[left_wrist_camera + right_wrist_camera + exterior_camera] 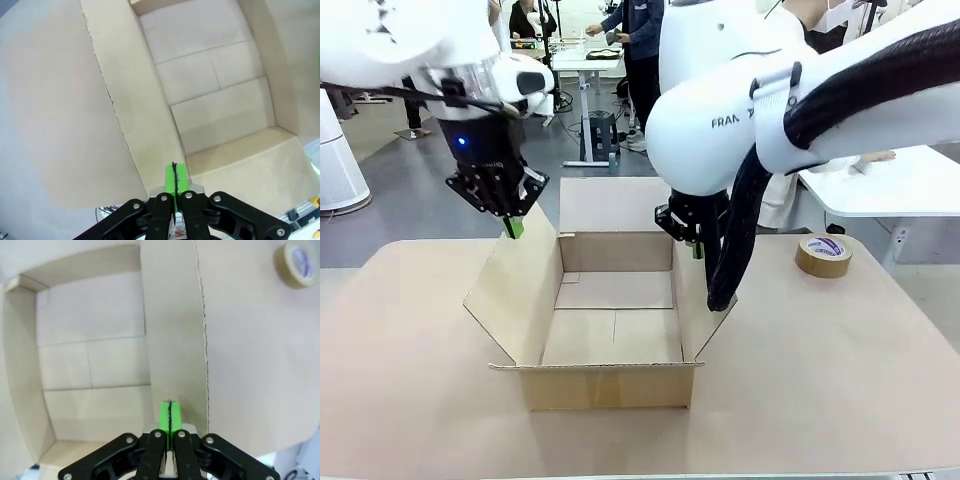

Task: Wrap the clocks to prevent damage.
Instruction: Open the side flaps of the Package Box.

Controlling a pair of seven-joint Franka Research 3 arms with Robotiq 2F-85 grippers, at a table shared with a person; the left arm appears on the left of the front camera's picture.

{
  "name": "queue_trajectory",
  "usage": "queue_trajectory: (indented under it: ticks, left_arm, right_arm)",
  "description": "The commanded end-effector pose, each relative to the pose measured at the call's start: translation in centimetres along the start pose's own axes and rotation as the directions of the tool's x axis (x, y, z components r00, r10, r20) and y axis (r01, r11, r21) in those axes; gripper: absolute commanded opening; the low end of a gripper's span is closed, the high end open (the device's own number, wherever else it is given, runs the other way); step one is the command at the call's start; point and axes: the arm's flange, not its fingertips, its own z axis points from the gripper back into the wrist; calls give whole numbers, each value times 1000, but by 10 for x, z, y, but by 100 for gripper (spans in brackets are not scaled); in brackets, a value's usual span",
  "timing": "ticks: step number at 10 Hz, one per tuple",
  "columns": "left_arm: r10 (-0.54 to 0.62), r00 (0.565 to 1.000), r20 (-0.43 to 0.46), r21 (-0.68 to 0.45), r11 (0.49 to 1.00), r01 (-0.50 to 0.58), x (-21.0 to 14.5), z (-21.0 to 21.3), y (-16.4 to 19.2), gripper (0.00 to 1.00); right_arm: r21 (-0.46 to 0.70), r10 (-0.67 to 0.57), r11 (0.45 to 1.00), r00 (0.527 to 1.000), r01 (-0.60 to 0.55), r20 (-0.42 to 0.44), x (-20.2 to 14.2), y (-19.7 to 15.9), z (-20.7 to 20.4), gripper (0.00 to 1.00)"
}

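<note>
Preparation, we judge: the open box [610, 388] sits on the counter [410, 400], floor bare; where the clocks are we cannot tell. Our left pincer [513, 228] hangs over its 9 o'clock flap [515, 295], the right pincer [697, 250] over the 3 o'clock one, both pinched shut, empty. Next we need a clock and wrapping to hand.

Left arm [400, 40] and right arm [720, 120] low, wrists downward, jaws pressed together
</note>
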Motion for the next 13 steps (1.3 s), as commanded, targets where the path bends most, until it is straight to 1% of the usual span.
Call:
queue_trajectory:
  ticks: [1, 5, 8, 10, 11, 13]
  left_arm:
    - [60, 998, -12, 56, 997, -60, 16, -19, -3, 0]
    - [88, 995, -47, 96, 992, -84, 39, -67, 6, 0]
    - [135, 990, -40, 164, 978, -126, 45, -92, 14, 0]
    - [154, 988, -8, 209, 967, -149, 43, -105, 19, 0]
    - [160, 987, -6, 213, 965, -155, 43, -112, 24, 0]
    - [157, 988, 4, 156, 975, -156, 43, -127, 31, 0]
  right_arm:
    - [-7, -63, 998, 996, 64, 59, 0, 0, -14, 1]
    - [-42, -102, 994, 993, 105, 62, 3, -15, -35, 1]
    - [-68, -107, 991, 993, 111, 56, 1, -23, -58, 1]
    - [-70, -109, 991, 993, 112, 48, 0, -26, -72, 1]
    - [-77, -119, 990, 992, 121, 37, 1, -28, -80, 1]
    - [-78, -132, 988, 991, 134, 30, 2, -31, -95, 1]
